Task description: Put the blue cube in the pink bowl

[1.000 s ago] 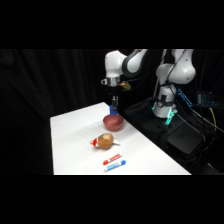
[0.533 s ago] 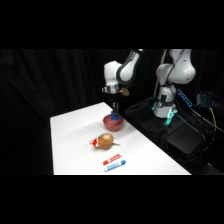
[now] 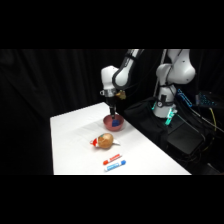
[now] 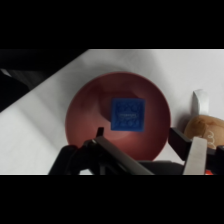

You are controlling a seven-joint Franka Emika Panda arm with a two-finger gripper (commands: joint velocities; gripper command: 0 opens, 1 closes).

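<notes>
Now blue cube (image 4: 128, 114) inside pink bowl (image 4: 82, 107), tool (image 4: 137, 142) open above.

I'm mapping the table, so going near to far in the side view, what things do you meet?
Blue marker → red marker → brown object → pink bowl holding the blue cube.

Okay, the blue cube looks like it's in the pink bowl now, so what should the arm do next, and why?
Probably lift straight up and clear. In the wrist view the blue cube lies inside the pink bowl, apart from the fingers, which stand open. The gripper hangs low over the bowl, so a sideways move might knock the rim.
</notes>
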